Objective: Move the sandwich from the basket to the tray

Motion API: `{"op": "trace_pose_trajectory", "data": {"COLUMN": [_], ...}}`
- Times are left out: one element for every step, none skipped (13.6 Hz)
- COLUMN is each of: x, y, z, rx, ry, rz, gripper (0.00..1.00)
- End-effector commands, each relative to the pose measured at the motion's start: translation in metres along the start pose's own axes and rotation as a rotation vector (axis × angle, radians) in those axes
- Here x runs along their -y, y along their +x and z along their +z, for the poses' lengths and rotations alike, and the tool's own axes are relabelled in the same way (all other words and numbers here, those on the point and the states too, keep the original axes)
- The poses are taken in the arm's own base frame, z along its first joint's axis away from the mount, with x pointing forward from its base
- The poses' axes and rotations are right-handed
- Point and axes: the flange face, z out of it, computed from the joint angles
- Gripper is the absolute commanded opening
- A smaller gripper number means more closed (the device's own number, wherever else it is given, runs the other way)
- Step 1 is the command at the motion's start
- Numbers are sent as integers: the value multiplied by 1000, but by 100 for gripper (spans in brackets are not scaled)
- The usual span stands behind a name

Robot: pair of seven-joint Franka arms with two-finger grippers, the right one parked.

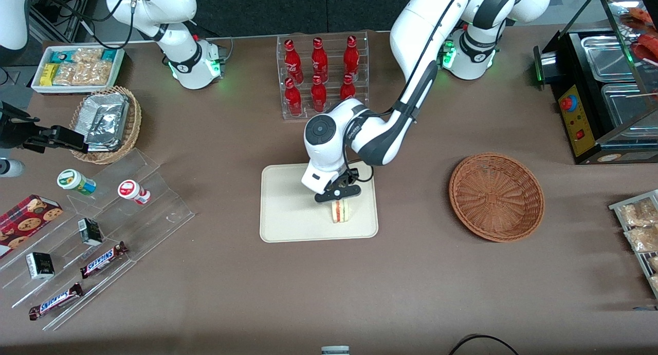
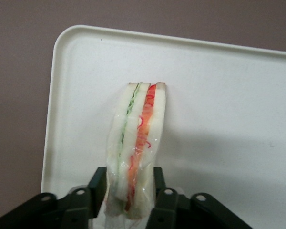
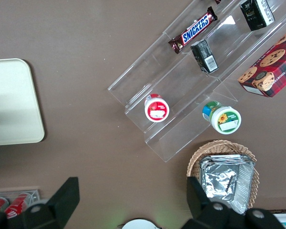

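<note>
Front view: the claw (image 1: 337, 194) is lowered over the tray (image 1: 288, 211), at the part of it nearer the working arm's end of the surface (image 1: 411, 273). The sandwich (image 1: 340, 211) stands on its edge on the tray, directly beneath the claw, its red filling stripe showing. The basket (image 1: 496, 196) sits well apart from the tray, toward the working arm's end — nothing lies in it. A clear rack of red bottles (image 1: 321, 72) stands farther from the camera than the tray.

Left wrist view: the claw (image 2: 130, 198) is opening around the sandwich (image 2: 136, 138), one black finger (image 2: 96, 188) beside each bread face. The wedge is wrapped in clear film, with a green layer and a red layer between pale slices. The tray (image 2: 219, 95) lies under it; whether the sandwich rests on it cannot be told here.

Right wrist view: two rounded corners of the tray (image 3: 12, 102) show on the brown surface — near a clear stepped stand (image 3: 181, 90) holding snack items.
</note>
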Motion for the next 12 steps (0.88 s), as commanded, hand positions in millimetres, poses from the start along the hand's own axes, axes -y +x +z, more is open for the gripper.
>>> {"op": "trace_pose_trajectory", "data": {"x": [-1,1,7,20,35,48,64,85,105,132,165,197], "y": [8,10,14,22,31,39,47,57,65,74,86,96], "z": [-32,-47,-74,-95,-118,-138,-164,-187,-206,-228,-249,-267], "rx": [-23,-32,-39,-31,-13,-5,-6,1,9,25,40,52], "ry": [-30,-44,-53,-44,-44,-45,-50,-42,-27,-7,8,19], "rz": [-36,-46,-55,-77,-105,-127,-148,-177,-201,-223,-252,-263], "gripper": [99,99,99,99,99,99,99,99,99,99,99,99]}}
